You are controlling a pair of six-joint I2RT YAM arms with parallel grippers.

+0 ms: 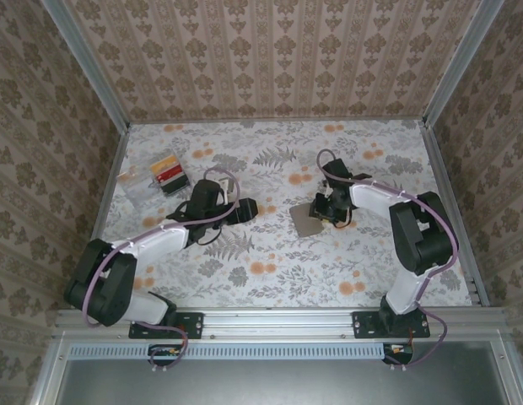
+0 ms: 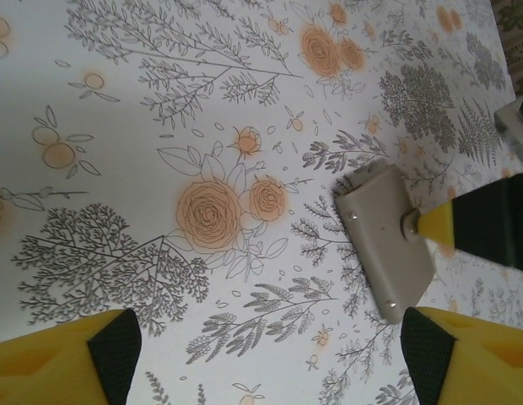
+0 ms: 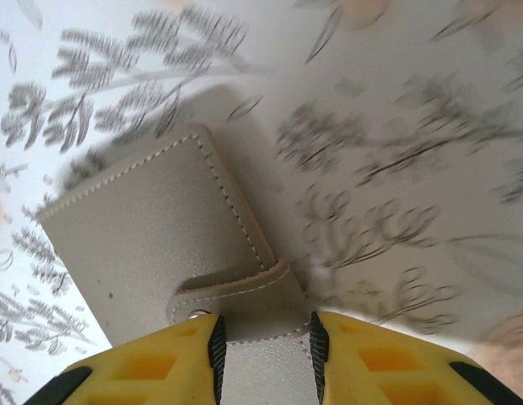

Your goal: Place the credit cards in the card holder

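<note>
Floral tablecloth [image 1: 270, 261] under patterned wallpaper walls [image 1: 270, 59], a flat work surface. Card holder [image 1: 307, 221] sits right of centre, folded shut, grey-taupe, with stitched edge and snap strap plain in the right wrist view. Its shadow suggests one edge is tipped a little off the cloth. Right gripper [image 3: 266, 327] has its jaws narrowed around the strap end of the holder, the panel edge between the yellow fingers. Whether the pads actually press it I cannot tell — blur hides the contact. Likely purpose: pin or lift the holder so the flap can be opened. Credit cards [image 1: 167, 172], with red, yellow and black showing, lie side by side in a clear box [image 1: 142, 189] at the far left, well apart from the holder. Loading judged not yet begun. Left gripper [image 2: 268, 327] hovers between box and holder, fingers spread wide, nothing in them, its camera looking toward the holder — probably placed to help with the flap or to fetch a card.
</note>
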